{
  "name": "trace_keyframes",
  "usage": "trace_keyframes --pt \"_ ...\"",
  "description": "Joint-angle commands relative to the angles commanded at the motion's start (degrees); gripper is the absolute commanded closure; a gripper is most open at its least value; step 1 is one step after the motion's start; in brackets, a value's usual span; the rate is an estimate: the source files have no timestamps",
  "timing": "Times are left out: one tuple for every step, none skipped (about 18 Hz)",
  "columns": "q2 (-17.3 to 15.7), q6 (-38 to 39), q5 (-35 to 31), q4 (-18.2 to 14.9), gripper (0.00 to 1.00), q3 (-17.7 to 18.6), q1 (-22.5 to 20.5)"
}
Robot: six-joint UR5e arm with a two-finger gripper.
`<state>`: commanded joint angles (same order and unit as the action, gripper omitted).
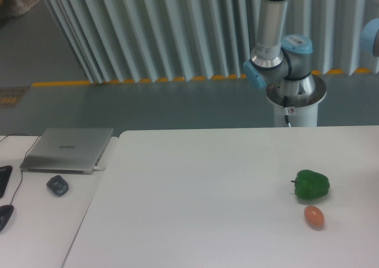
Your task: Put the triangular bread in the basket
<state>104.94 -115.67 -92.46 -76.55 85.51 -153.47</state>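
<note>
UR5e arm, fixed camera view. The base pedestal stands behind the far edge of the table, right of centre. The shoulder joint, with light-blue caps, sits directly above the pedestal. From it a grey link rises almost vertically and leaves the frame at the top edge, where a second blue-capped joint is partly visible. Another rounded blue joint shows at the right edge. The gripper lies outside the frame.

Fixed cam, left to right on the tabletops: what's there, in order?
Dark mouse-like item → closed laptop → green pepper → small brown egg-shaped item. Pepper and egg nearly share a column. No bread, basket or end effector in view.
</note>
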Motion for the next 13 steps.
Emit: trace_keyframes --pt "0.09 0.01 0.08 0.17 0.00 -0.08 1.05" --pt "0.17 0.18 0.26 0.26 0.00 -0.09 1.76" --pt "0.26 0.18 0.52 0.26 0.00 -0.09 2.03" --pt "0.35 0.18 0.70 0.26 0.00 -0.17 2.03" --pt "0.35 0.18 0.70 0.18 0.00 -0.09 2.03" --pt "0.35 0.18 0.78 0.09 0.00 -0.09 1.94" --pt "0.35 0.18 0.96 0.09 0.00 -0.17 1.94" --pt "0.35 0.18 1.22 0.09 0.00 -0.17 1.86" --pt "0.35 0.18 1.57 0.09 0.00 -0.17 1.77" --pt "0.35 0.18 1.58 0.09 0.00 -0.17 1.77" --pt "0.35 0.18 1.58 0.09 0.00 -0.17 1.77" --pt "0.35 0.18 1.58 0.09 0.00 -0.17 1.77" --pt "0.35 0.18 1.49 0.09 0.00 -0.17 1.77"
